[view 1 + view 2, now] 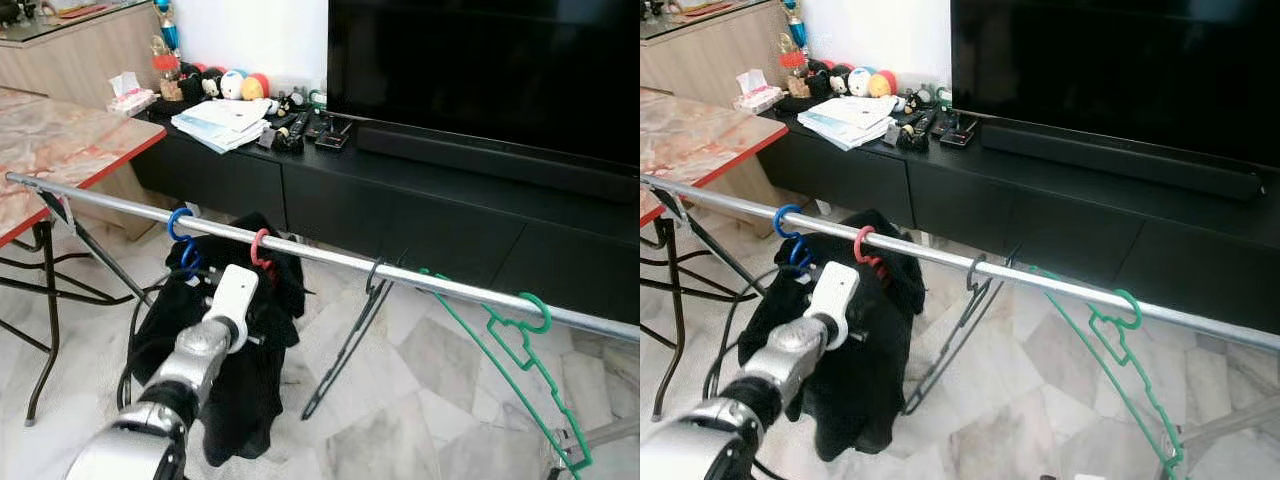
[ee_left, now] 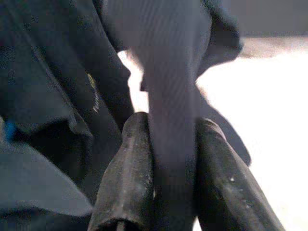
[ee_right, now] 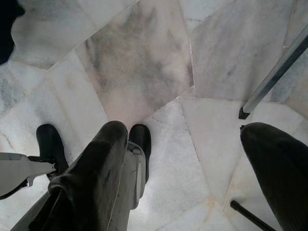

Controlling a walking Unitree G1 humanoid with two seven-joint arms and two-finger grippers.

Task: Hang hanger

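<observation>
A silver rail (image 1: 330,258) runs across in front of me. A blue hanger hook (image 1: 180,225) and a red hanger hook (image 1: 260,248) sit on its left part, with a black garment (image 1: 250,390) hanging below them. Further right hang an empty black hanger (image 1: 350,340) and an empty green hanger (image 1: 520,350). My left arm (image 1: 200,350) reaches up into the garment just below the red hook. In the left wrist view my left gripper (image 2: 173,183) is shut on a fold of the black cloth (image 2: 168,96). My right gripper (image 3: 187,132) is open over the marble floor, holding nothing.
A black TV console (image 1: 420,210) with a large TV (image 1: 480,70) stands behind the rail, with papers (image 1: 225,122) and toys on it. A red-edged marble table (image 1: 60,150) is at the left. A rack leg (image 3: 274,77) stands near my right gripper.
</observation>
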